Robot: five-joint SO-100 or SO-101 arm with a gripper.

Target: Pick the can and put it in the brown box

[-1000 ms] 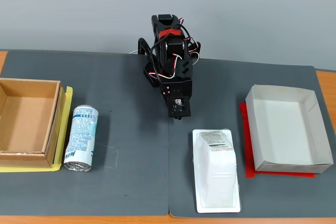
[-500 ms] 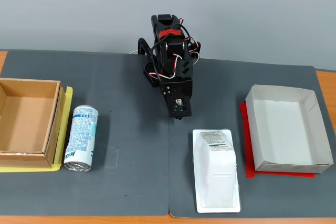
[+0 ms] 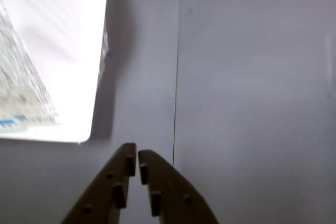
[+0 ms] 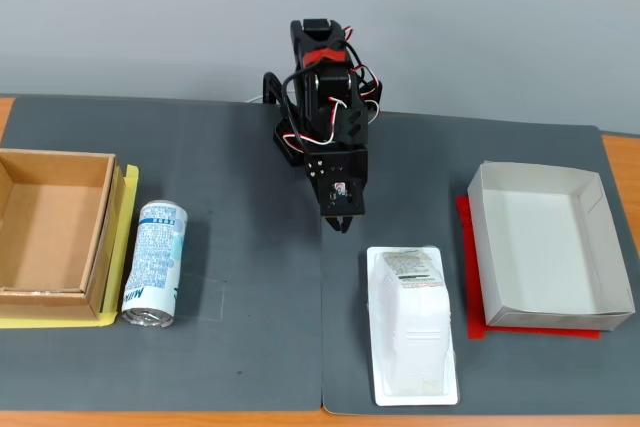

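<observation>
A black robot arm [image 4: 325, 107] is reaching forward over a dark grey mat [image 4: 250, 277], its gripper [image 4: 337, 221] hanging just above the surface with the jaws closed together and nothing between them; in the wrist view the two brown fingertips [image 3: 129, 157] are nearly meeting over the seam in the mat. The can [image 4: 153, 264] is lying on its side at the left of the fixed view, just beside the brown box [image 4: 52, 232], which is sitting open on a yellow sheet [image 4: 60, 320]. A white plastic tray pack [image 4: 412, 327] is resting below the gripper in the fixed view, and a white rectangular box [image 4: 548, 244] is sitting at the right on a red sheet [image 4: 475, 322]
</observation>
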